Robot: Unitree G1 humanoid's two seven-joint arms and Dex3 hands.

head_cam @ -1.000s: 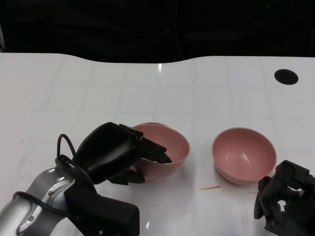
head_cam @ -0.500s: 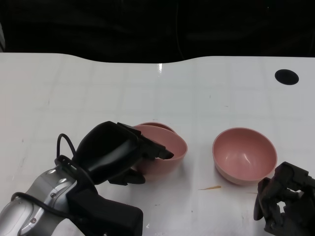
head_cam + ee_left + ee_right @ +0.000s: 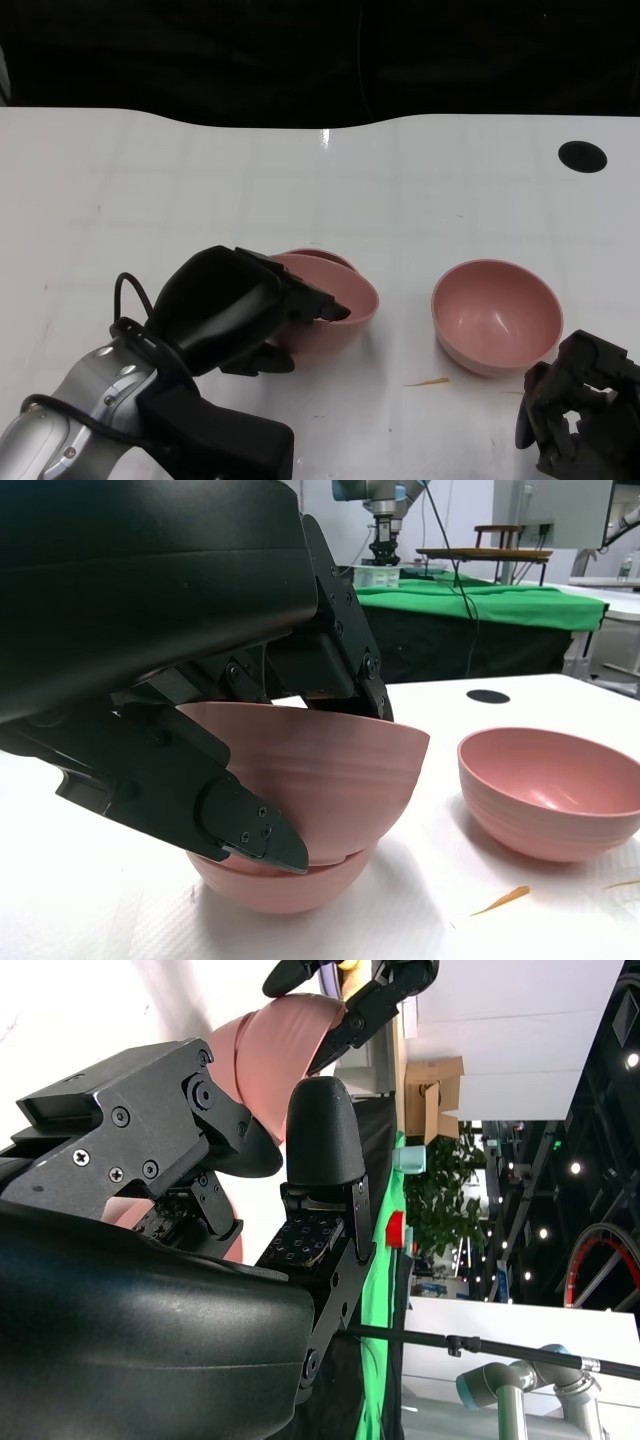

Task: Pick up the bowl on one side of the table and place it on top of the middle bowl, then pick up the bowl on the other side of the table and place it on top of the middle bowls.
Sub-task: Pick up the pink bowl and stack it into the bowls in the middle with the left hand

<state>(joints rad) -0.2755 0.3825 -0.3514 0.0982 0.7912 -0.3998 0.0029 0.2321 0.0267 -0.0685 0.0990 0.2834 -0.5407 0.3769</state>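
The left hand (image 3: 200,710) is open around the wall of a tilted pink bowl (image 3: 320,780), which is sitting in the middle bowl (image 3: 285,885) on the white counter (image 3: 420,920). Another pink bowl (image 3: 550,790) is standing apart beside them, with an orange sliver (image 3: 500,900) lying near it.

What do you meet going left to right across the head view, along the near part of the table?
left hand, open around the wall of the tilted pink bowl → small orange sliver on the table → lone pink bowl → right hand, holding nothing.
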